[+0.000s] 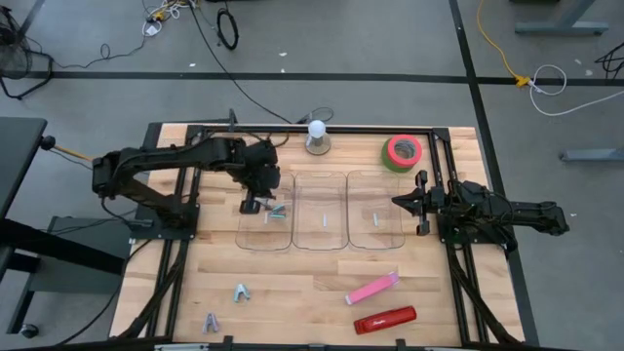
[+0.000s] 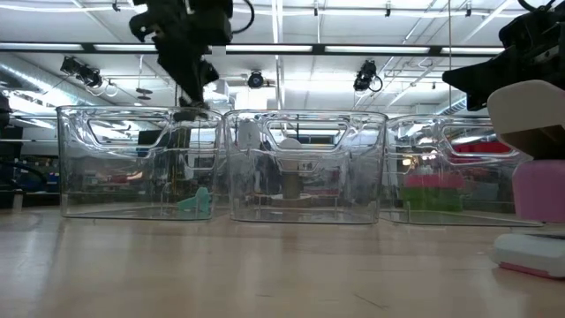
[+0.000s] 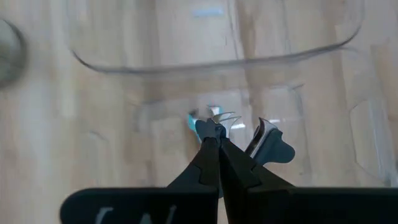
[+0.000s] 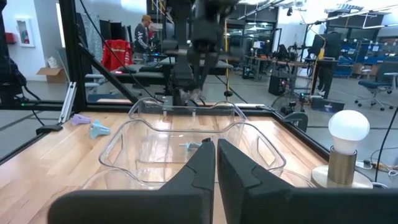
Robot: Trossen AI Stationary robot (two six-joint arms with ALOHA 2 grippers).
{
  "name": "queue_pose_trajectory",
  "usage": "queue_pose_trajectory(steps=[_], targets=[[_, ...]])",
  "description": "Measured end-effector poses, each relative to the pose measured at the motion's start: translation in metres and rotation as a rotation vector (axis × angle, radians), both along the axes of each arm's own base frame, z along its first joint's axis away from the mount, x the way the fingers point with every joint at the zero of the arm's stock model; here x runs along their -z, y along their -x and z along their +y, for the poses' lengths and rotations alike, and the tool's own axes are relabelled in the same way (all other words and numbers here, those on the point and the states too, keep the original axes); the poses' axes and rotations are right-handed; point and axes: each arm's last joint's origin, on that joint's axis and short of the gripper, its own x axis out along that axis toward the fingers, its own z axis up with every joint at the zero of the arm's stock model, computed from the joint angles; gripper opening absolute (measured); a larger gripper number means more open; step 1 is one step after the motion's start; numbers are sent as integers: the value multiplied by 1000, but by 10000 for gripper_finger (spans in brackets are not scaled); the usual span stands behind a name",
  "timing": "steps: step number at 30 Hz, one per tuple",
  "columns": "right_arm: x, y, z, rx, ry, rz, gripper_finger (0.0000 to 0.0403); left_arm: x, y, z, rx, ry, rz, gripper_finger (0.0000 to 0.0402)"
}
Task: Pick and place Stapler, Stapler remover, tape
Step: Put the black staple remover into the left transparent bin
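Note:
My left gripper [image 1: 253,203] [image 2: 188,108] hangs at rim height over the left clear bin [image 1: 241,232], shut on a dark grey staple remover [image 3: 214,117] with chrome claws. Another staple remover [image 1: 278,211] [image 2: 196,203] lies on that bin's floor. Two more staple removers [image 1: 241,292] [image 1: 211,322] lie on the table near its front edge. A pink stapler [image 1: 372,289] and a red stapler [image 1: 384,320] lie at the front right. The green tape [image 1: 402,152] lies flat at the far right. My right gripper [image 1: 396,203] waits shut by the right bin. My left gripper pinches the dark grey staple remover at the free ends of its two fingers [image 3: 208,140], coming from above and slanting steeply down. The tips hide which part they have. The remover's chrome claws [image 3: 227,116] stick out past the tips, clear of the bin's floor.
Three clear bins stand in a row across the table's middle, the middle bin [image 1: 321,246] and the right bin [image 1: 375,246] beside the left one. A white bulb on a round base [image 1: 317,136] stands behind them. Bare wood lies between the bins and the staplers.

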Motion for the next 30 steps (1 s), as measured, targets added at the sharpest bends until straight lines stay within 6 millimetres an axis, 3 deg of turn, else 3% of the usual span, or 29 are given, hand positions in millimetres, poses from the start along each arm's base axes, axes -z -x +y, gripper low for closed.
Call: queue_pose_trajectory(steps=[6, 16, 30], targets=[[0, 0, 0, 0, 0, 0, 22, 33, 6, -11, 14, 39, 31, 0], [0, 0, 0, 0, 0, 0, 22, 62, 12, -9, -17, 73, 46, 0], [0, 0, 0, 0, 0, 0, 22, 74, 17, -2, -56, 84, 54, 2]])
